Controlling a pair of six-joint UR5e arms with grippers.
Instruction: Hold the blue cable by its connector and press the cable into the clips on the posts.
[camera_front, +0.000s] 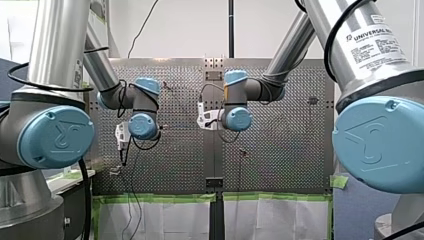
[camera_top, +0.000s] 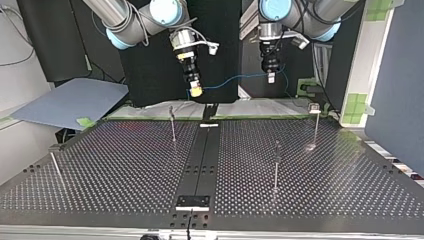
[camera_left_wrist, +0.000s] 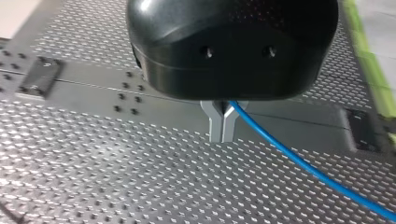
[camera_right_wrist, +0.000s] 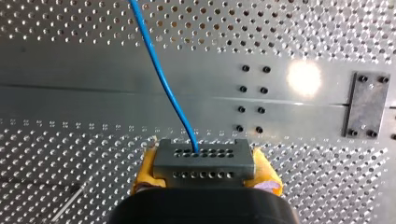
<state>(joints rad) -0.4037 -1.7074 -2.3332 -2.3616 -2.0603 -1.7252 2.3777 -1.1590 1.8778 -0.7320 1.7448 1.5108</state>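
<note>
While both hovered over the table (camera_top: 125, 165), my right gripper (camera_right_wrist: 205, 170) clamped the connector (camera_right_wrist: 204, 158) between yellow pads (camera_right_wrist: 145, 170); my left gripper (camera_left_wrist: 223, 123) pinched the blue cable (camera_left_wrist: 289, 156) tight.

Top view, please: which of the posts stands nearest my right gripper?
The post just left of the centre strip, almost beneath my right gripper; the others stand farther off.

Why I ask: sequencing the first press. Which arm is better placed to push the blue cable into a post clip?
Probably my left gripper: its metal fingers pinch the thin blue cable itself and can steer it down. My right gripper, yellow-padded, holds the grey perforated connector.
</note>
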